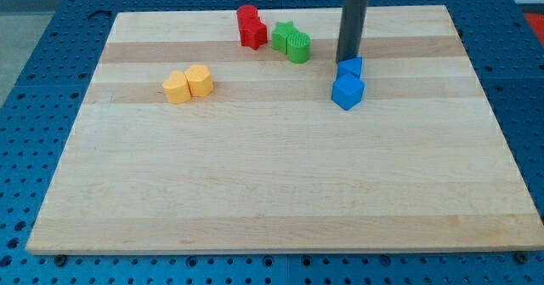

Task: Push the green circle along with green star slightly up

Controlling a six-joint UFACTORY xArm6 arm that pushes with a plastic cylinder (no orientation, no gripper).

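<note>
The green circle (pixel 298 46) and the green star (pixel 282 36) touch each other near the view's top, the star up and left of the circle. My tip (pixel 343 60) is at the end of the dark rod, to the right of the green circle and a gap away from it. It stands just above the upper of two blue blocks (pixel 350 67), touching or almost touching its top left edge.
Two red blocks (pixel 250 26) sit left of the green star. The lower blue block (pixel 347 91) touches the upper one. Two yellow blocks (pixel 188 84) sit together at the left. The wooden board (pixel 272 191) has its top edge close above the green pair.
</note>
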